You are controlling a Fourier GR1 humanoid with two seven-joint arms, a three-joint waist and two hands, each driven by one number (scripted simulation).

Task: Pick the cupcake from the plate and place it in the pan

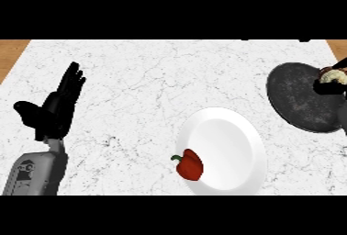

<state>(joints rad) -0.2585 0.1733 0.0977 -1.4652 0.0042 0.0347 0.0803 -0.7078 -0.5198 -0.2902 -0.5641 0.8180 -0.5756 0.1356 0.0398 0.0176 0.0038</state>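
Observation:
A dark round pan (301, 98) lies at the right edge of the marble counter. Over its right side my right hand (332, 86) curls round the cupcake (333, 75), whose pale top shows between the fingers; most of the hand is cut off by the view's right edge. The white plate (227, 137) lies in the lower middle and carries a red bell pepper (190, 164) at its lower left rim. At the left, my left hand (58, 103) rests open with fingers pointing up, far from the plate and the pan.
The white marble counter (149, 78) spans the view, with wooden strips showing at its upper left and upper right corners. My left forearm (34, 172) comes in from the lower left.

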